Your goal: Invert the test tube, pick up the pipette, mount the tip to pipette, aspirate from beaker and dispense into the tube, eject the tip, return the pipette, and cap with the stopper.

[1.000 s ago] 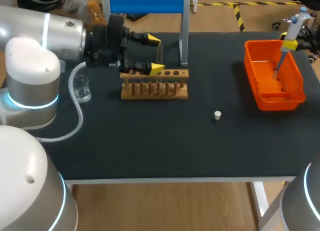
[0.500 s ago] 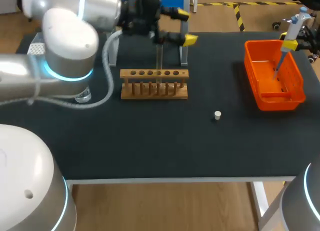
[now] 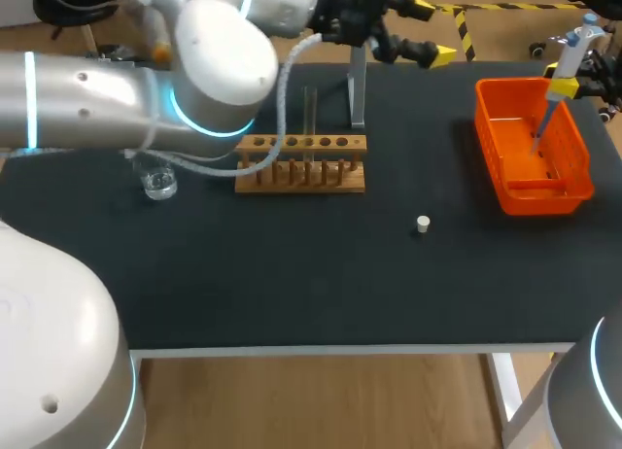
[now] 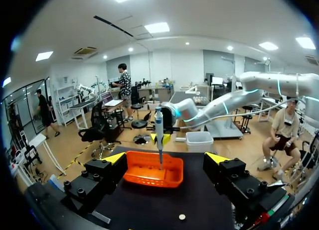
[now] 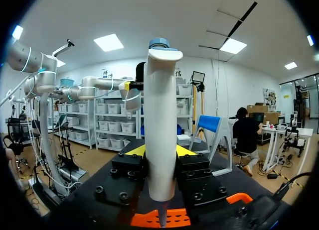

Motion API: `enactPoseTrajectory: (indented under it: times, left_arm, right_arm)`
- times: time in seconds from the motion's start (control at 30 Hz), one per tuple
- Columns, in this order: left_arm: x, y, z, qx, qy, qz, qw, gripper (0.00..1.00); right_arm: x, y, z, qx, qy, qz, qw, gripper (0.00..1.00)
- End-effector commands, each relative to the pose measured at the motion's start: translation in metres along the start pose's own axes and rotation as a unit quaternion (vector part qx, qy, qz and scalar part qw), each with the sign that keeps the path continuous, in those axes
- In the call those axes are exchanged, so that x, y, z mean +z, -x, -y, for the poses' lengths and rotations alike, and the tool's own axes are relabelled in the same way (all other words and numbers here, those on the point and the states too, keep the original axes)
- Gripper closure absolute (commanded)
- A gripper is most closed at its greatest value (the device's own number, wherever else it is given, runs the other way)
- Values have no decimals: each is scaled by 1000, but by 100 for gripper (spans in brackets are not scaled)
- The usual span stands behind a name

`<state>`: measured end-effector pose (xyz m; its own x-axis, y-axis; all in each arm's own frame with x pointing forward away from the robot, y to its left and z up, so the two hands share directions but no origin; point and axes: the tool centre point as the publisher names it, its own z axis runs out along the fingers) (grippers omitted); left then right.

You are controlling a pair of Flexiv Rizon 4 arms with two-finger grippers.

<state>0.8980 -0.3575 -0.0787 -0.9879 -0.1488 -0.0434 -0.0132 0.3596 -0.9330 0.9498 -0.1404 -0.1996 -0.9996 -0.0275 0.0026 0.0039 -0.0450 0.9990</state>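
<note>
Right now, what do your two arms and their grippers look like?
My left arm has smooth, rounded silver-white links, a glowing light-blue ring at a joint and a white ribbed hose beside it. The left gripper and the right gripper are black bolted blocks, each with two wedge-shaped yellow tips.

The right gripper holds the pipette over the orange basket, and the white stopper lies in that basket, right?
No. The head view shows the white stopper on the table, outside the orange basket; the right gripper does hold the pipette over it.
</note>
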Motion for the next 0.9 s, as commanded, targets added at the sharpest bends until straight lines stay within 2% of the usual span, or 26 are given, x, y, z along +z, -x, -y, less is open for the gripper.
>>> enactPoseTrajectory:
  times: [0.03, 0.07, 0.1, 0.77, 0.9]
  left_arm:
    - [22, 2, 0, 0, -3, 1, 1000, 5]
    - [22, 2, 0, 0, -3, 1, 1000, 41]
    - [22, 2, 0, 0, -3, 1, 1000, 100]
    - [22, 2, 0, 0, -3, 1, 1000, 100]
    - [38, 10, 11, 5, -4, -5, 1000, 100]
  right_arm:
    - [-1, 1, 0, 0, -1, -1, 1000, 100]
    - [-1, 1, 0, 0, -1, -1, 1000, 100]
    - [-1, 1, 0, 0, -1, -1, 1000, 100]
    - [-1, 1, 0, 0, -1, -1, 1000, 100]
    - [-1, 1, 0, 0, -1, -1, 1000, 100]
